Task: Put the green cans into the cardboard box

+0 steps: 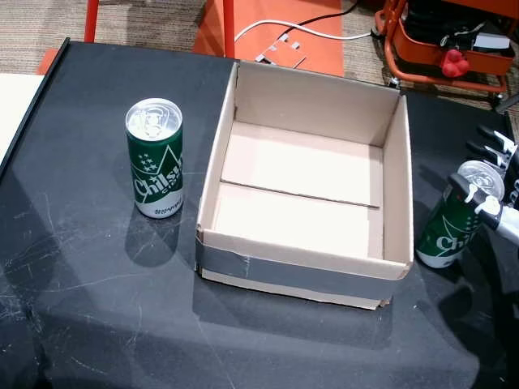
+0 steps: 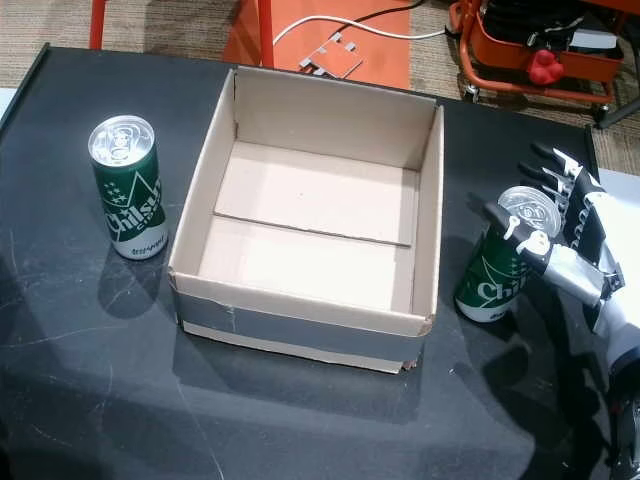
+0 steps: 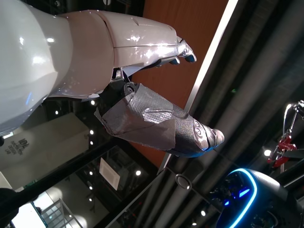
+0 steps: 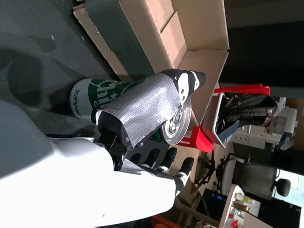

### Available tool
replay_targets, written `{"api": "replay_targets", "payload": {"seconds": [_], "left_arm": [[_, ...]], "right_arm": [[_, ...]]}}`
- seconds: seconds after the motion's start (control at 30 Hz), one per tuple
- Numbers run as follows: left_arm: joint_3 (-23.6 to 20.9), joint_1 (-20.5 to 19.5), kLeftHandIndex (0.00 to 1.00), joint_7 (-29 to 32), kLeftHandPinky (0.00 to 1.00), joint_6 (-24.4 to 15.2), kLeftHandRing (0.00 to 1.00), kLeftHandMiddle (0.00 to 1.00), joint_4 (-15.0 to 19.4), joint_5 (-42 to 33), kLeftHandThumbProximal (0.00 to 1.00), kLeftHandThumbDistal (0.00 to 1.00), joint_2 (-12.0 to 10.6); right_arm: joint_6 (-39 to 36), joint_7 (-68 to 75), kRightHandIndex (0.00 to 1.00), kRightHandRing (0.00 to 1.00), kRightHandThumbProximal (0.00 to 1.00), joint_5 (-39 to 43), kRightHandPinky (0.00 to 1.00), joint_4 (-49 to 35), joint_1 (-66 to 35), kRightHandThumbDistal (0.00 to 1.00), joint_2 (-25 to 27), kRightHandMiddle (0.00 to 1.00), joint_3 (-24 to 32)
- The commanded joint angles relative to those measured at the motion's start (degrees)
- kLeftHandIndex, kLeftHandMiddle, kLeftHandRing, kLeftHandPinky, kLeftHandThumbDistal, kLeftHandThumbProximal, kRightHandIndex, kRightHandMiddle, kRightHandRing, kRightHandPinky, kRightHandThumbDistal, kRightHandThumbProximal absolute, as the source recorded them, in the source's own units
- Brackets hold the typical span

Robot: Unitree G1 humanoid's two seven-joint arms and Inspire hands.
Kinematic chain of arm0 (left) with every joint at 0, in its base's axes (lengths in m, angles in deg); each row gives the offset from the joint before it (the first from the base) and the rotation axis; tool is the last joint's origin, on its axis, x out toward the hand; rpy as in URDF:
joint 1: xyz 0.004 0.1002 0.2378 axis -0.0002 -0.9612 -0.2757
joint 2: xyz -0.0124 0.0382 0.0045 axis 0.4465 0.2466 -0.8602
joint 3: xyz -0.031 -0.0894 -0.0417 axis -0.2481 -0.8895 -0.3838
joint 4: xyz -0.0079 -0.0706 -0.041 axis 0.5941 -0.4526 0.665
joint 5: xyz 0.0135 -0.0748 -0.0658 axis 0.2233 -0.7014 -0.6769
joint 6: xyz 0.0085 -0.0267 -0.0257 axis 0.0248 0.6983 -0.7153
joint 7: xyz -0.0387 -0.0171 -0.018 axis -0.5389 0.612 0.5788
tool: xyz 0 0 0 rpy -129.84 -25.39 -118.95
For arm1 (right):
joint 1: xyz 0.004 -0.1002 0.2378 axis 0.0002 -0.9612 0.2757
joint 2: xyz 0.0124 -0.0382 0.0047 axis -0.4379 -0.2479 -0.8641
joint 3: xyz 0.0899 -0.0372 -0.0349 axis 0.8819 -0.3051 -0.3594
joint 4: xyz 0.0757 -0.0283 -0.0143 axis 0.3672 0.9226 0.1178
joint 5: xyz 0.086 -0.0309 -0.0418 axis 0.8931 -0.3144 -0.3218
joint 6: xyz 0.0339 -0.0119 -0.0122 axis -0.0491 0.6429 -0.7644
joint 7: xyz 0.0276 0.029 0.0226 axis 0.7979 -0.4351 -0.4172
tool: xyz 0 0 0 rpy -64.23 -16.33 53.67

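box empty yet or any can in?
Empty. The cardboard box shows only bare floor in both head views; both green cans stand outside on the table.

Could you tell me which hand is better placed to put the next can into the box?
The right hand: its thumb and fingers flank the can beside the cardboard box. The left hand is raised off the table, away from the other can.

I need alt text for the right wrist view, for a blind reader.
The right hand, its thumb wrapped in grey tape, reaches around a green can standing on the black table. Beside the can is the open cardboard box.
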Motion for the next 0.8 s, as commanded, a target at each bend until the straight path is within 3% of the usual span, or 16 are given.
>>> {"api": "replay_targets", "payload": {"seconds": [0.0,0.13,0.37,0.43,0.63,0.7,0.77], "left_arm": [[0.2,0.0,0.98,0.0,1.00,-0.4,1.00,0.98,0.7,0.6,0.49,0.77,-0.3],[0.5,-0.2,0.97,-0.1,1.00,0.7,1.00,0.97,0.9,0.0,0.48,0.70,0.0],[0.3,0.0,0.97,0.3,1.00,1.4,1.00,0.96,0.7,-0.3,0.53,0.69,0.6],[0.4,-0.1,0.96,0.0,1.00,1.7,1.00,0.96,1.0,-0.4,0.54,0.75,0.3],[0.2,0.0,0.96,-0.2,1.00,1.7,1.00,0.96,1.1,-0.2,0.50,0.67,0.1],[0.4,-0.1,0.97,-0.3,1.00,2.0,1.00,0.97,1.3,-0.2,0.52,0.72,0.1],[0.4,-0.3,0.97,-0.5,1.00,2.1,1.00,0.98,1.4,-0.3,0.51,0.71,0.0]], "right_arm": [[1.4,0.3,0.89,0.84,0.75,-0.8,0.89,1.5,-1.4,1.00,0.0,0.85,-0.1],[1.8,0.3,0.89,0.84,0.75,-0.8,0.89,1.7,-1.4,1.00,0.1,0.85,0.0],[2.4,0.0,0.90,0.84,0.75,-0.8,0.89,1.8,-1.3,1.00,0.3,0.85,0.0],[2.7,-0.2,0.91,0.84,0.73,-0.6,0.89,1.8,-1.2,1.00,0.3,0.85,0.2],[2.5,0.4,0.90,0.84,0.74,-1.4,0.89,2.0,-1.0,1.00,0.5,0.84,-0.3],[2.6,0.0,0.90,0.84,0.73,-1.3,0.89,2.0,-0.9,1.00,0.4,0.84,-0.2],[2.5,-0.5,0.89,0.84,0.73,-1.0,0.89,2.2,-0.8,1.00,0.4,0.84,-0.1]]}}
